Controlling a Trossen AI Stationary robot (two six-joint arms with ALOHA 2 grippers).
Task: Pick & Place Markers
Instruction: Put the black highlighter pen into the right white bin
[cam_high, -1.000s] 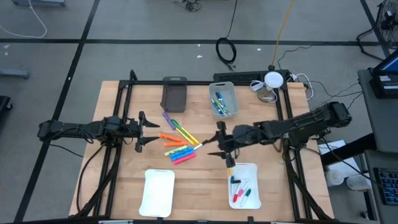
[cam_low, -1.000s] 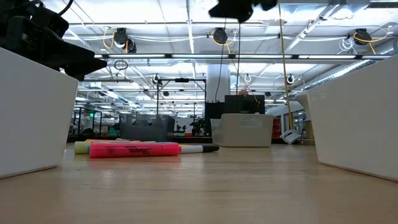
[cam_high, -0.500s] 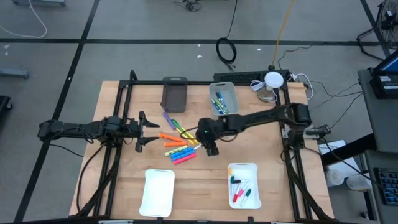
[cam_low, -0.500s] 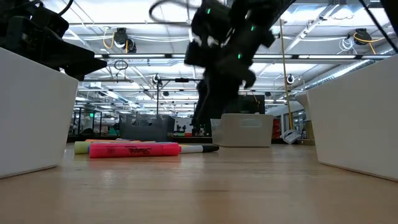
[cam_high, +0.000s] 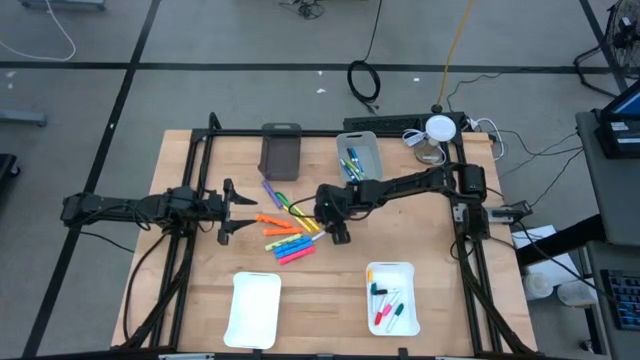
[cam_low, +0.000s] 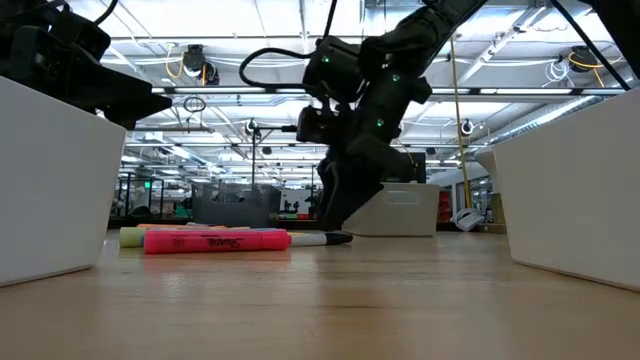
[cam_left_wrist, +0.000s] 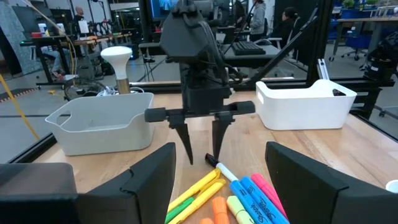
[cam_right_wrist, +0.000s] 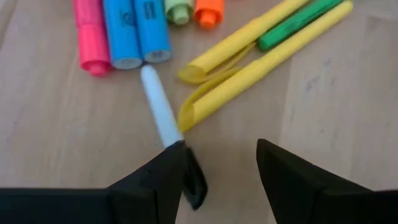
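Several markers (cam_high: 285, 232) lie in a loose pile mid-table: chunky orange, yellow, blue, pink and green ones, plus a thin white-barrelled marker (cam_right_wrist: 160, 112) with a black cap (cam_right_wrist: 194, 180). My right gripper (cam_high: 333, 229) hangs open just above the pile's right edge, slanting down. Its fingers stand on either side of the black cap (cam_left_wrist: 211, 162), which lies close beside one finger (cam_right_wrist: 155, 180); I cannot tell whether they touch. My left gripper (cam_high: 229, 212) waits open and level at the table's left, with nothing between its fingers.
A dark grey bin (cam_high: 280, 153) and a light bin (cam_high: 372, 145) holding markers stand at the far side. Two white trays sit near the front edge: one at the left (cam_high: 255, 308), one at the right (cam_high: 405, 275) with a few markers inside. Bare wood lies between them.
My right gripper has swung toward the table's left and far side. It has sunk low to the marker pile and tipped its fingers further downward. The markers have not moved.
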